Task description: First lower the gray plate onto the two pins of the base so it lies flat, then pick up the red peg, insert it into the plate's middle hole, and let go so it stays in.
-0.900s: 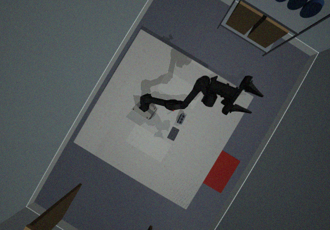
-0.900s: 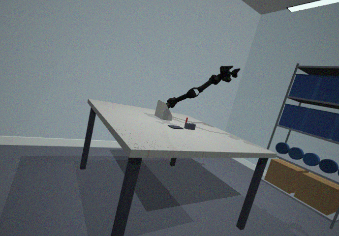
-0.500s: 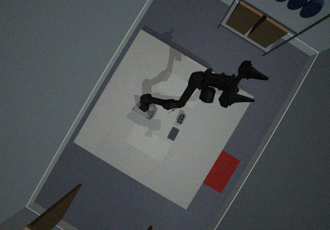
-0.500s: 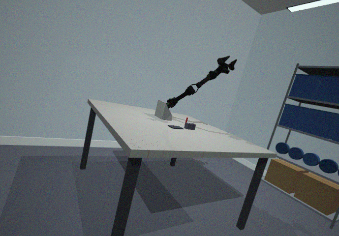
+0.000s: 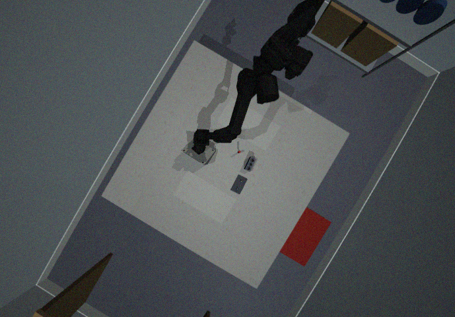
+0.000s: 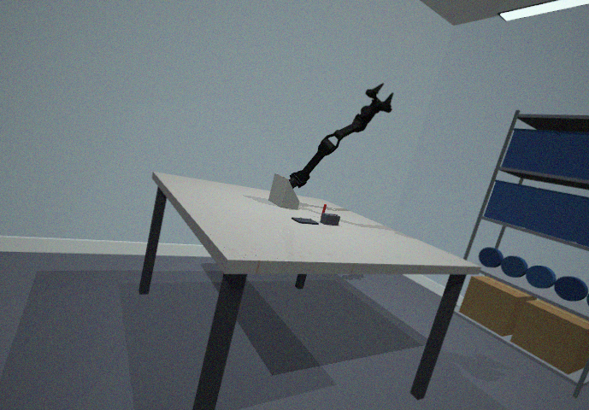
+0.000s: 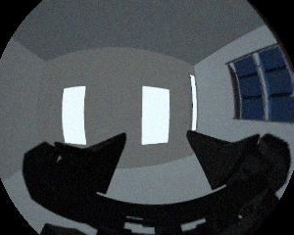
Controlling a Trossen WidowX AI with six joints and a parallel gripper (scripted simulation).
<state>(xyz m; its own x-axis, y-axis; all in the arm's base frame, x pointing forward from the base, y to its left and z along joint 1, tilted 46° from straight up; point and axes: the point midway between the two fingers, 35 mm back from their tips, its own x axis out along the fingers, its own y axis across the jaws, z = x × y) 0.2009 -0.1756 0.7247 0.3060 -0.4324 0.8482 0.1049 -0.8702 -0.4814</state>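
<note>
While top crops the gripper (image 6: 387,89) (image 7: 157,135), exterior shows it (open).

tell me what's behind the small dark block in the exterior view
The red peg sticks up behind the small dark block. The block covers the peg's lower end, so its foot cannot be seen there.

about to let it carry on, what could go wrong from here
The open gripper is high above the table and pointing up; a careless descent could knock the upright red peg.

The peg stands near the gray block, so wide fingers reaching for one might bump the other.

The wrist camera sees walls and ceiling lights, no parts, so it may not help aim the first reach.
</note>
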